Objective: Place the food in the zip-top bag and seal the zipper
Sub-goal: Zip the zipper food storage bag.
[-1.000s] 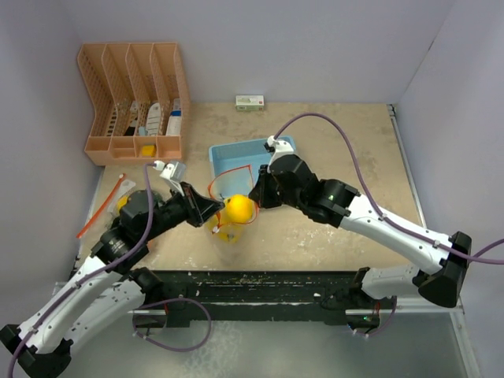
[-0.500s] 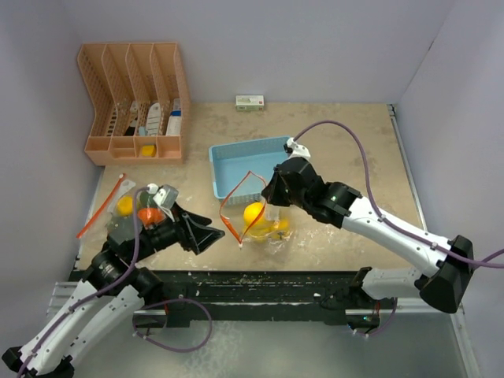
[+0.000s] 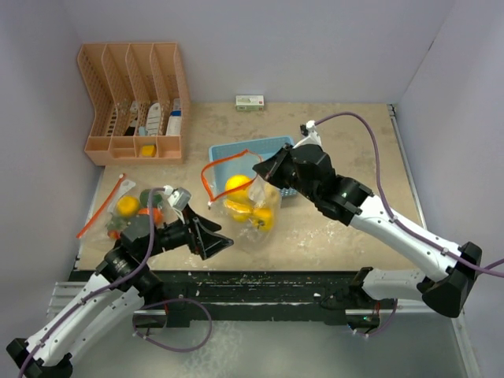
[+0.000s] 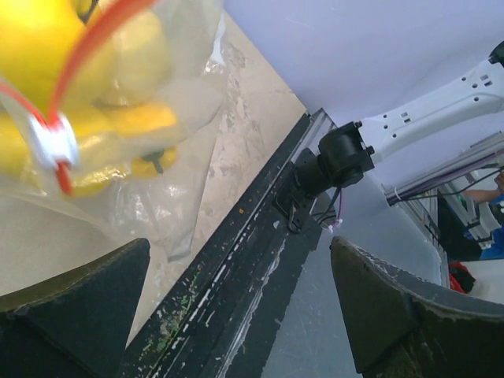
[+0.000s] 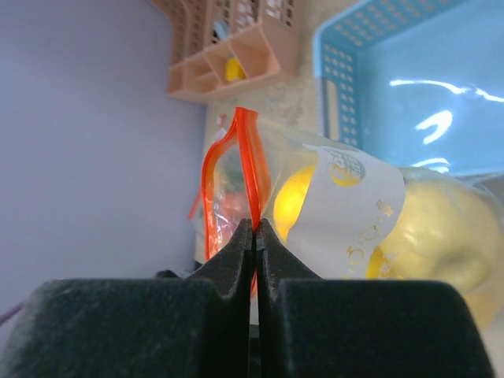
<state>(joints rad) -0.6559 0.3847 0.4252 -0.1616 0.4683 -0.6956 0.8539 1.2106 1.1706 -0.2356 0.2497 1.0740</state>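
Observation:
A clear zip-top bag point(image 3: 264, 216) with an orange zipper rim point(image 3: 216, 167) hangs just above the table, in front of the blue basket. Yellow toy food point(image 3: 239, 187) lies inside it. My right gripper point(image 3: 262, 172) is shut on the rim; in the right wrist view its jaws point(image 5: 253, 230) pinch the orange strip point(image 5: 250, 169), with the bag point(image 5: 354, 205) behind. My left gripper point(image 3: 220, 239) stands open to the bag's near left, apart from it. In the left wrist view the bag point(image 4: 150, 181), yellow food point(image 4: 39, 39) and white slider point(image 4: 47, 142) show beyond the spread fingers point(image 4: 71, 315).
A second clear bag point(image 3: 130, 213) with yellow, orange and green pieces lies at the left. The light-blue basket point(image 3: 236, 151) sits behind the held bag. An orange organizer point(image 3: 134, 102) stands back left, and a small box point(image 3: 250, 101) by the back wall.
My left gripper opened, let go at the bag's mouth and drew back toward the near left. The right gripper carried the bag right, then back toward the basket and up.

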